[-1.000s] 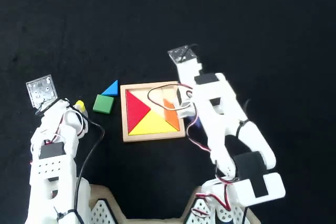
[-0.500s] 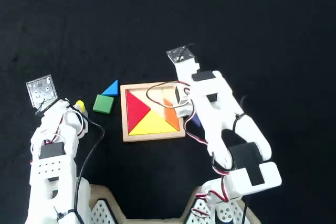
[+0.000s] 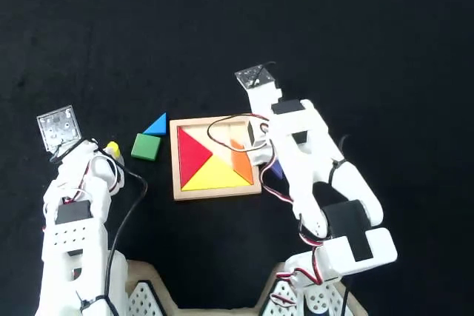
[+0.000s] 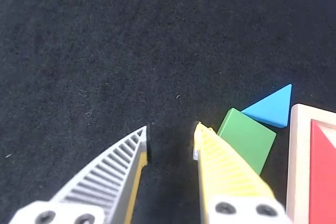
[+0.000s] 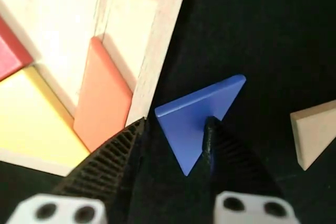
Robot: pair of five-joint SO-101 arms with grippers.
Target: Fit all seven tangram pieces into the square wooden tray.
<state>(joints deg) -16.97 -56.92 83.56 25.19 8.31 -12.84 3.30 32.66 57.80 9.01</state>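
While the left pincer gapes, the right pincer hangs apart over a flat blue triangle.

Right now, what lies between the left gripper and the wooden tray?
The green square sits between the left gripper and the tray, with the light blue triangle beside it, as the left wrist view shows.

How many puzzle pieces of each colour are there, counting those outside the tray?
Blue pieces: 2, light blue triangle and dark blue triangle
Red piece: 1
Yellow piece: 1
Orange piece: 1
Green piece: 1
Pale wooden piece: 1
Total: 7
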